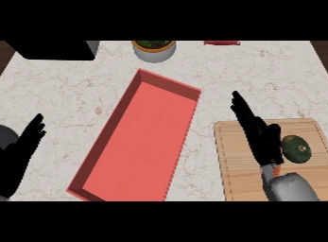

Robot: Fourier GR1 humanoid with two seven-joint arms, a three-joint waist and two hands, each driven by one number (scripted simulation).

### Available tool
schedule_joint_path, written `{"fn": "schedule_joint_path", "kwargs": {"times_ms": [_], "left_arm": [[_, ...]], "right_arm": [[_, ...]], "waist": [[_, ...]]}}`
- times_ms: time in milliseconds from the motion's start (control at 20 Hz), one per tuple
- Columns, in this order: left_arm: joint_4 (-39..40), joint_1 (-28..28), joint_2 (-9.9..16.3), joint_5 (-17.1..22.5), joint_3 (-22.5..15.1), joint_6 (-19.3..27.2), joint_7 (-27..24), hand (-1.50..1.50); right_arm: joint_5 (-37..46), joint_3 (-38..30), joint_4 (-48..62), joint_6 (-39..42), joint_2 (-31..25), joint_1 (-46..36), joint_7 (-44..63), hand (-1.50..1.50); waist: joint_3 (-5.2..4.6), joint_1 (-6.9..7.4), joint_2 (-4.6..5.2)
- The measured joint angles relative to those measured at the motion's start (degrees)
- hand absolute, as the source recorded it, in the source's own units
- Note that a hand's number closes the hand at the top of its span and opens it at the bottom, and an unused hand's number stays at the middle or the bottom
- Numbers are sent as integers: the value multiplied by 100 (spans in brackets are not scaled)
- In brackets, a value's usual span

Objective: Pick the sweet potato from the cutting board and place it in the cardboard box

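Vegetable (296, 148): dark green — on cutting board (313, 182), 3 o'clock of right hand
Right hand (260, 137): fingers straight, spread
Left hand (16, 153): open, 9 o'clock of red box (100, 146)

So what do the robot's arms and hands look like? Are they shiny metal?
Not shiny. Each robot hand is plain black, with long thin fingers and a thumb. The right robot hand joins a smooth, rounded grey forearm, with a small orange-red patch showing at the wrist. The left robot hand is the same black; its forearm is mostly out of view. No cables or markings show.
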Motion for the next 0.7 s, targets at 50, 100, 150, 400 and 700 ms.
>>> {"fn": "schedule_joint_path", "kwargs": {"times_ms": [50, 100, 150, 400, 700], "left_arm": [[79, -36, -30, -64, 39, 20, -34, 0], [108, -71, 6, -118, 99, 49, -21, 0], [98, -78, 13, -240, 110, 168, -28, 0], [352, -289, 305, -630, 389, 448, -171, 0], [622, -432, 268, -891, 421, 630, -315, 0]], "right_arm": [[-35, -24, 47, 94, 7, 15, -66, -150], [-181, -137, 30, 285, -82, 30, -143, -150], [-403, -294, 29, 574, -234, 78, -266, -150], [-376, -602, -128, 1670, -1314, 96, -967, -150], [-31, -812, 826, 2412, -1914, 807, -3208, -150]], "waist": [[20, -13, -18], [39, -27, -32], [55, -43, -45], [52, -108, -121], [115, -165, -51]]}}
